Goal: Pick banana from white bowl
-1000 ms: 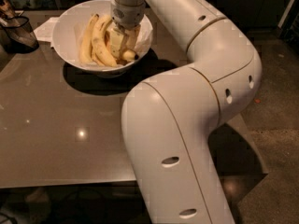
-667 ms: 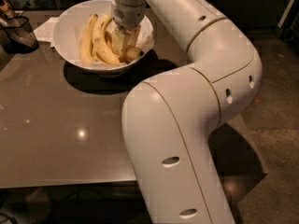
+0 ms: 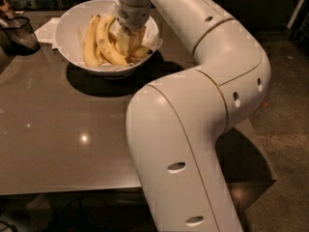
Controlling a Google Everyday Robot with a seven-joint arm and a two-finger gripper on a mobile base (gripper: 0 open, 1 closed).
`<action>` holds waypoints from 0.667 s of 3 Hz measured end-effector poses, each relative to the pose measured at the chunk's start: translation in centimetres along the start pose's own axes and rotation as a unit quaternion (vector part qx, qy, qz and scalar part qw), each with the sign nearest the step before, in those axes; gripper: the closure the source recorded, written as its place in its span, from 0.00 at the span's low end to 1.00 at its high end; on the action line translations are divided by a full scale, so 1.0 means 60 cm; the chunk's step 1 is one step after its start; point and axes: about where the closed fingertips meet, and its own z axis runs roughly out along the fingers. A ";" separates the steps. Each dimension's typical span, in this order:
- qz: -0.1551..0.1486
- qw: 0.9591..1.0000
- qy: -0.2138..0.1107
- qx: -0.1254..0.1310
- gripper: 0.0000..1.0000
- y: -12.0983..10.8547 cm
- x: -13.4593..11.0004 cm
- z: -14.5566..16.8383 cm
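Hardly anything has moved in the last second: the gripper (image 3: 128, 41) is still low inside the white bowl (image 3: 63, 35), among the fruit, at the same spot as before.

From my remote seat I read the scene left to right. At ten o'clock a dark see-through container (image 3: 19, 33) stands on the table (image 3: 48, 129), cut off by the frame edge, with a flat white napkin (image 3: 47, 29) just beside it, tucked against the bowl. The tabletop is glossy grey-brown and carries one bright lamp glint (image 3: 84, 138) at about eight o'clock. The bowl sits at eleven o'clock and throws a dark shadow toward me. Two longer bananas (image 3: 99, 42) lie in its left half.

The banana (image 3: 140, 51) lies in the bowl's right half, touching the gripper, on crumpled paper lining (image 3: 154, 36). Most of it is hidden behind the wrist. The jaws have just closed, but whether they are pinching it, I cannot tell.

The arm (image 3: 193, 129) fills the view from twelve o'clock down to six and hides the table's right edge. Dark speckled floor (image 3: 285, 110) shows at three o'clock.
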 end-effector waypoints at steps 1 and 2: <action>-0.016 0.999 -0.034 0.020 1.00 0.003 -0.019 -0.033; -0.032 0.997 -0.058 0.026 1.00 0.016 -0.027 -0.067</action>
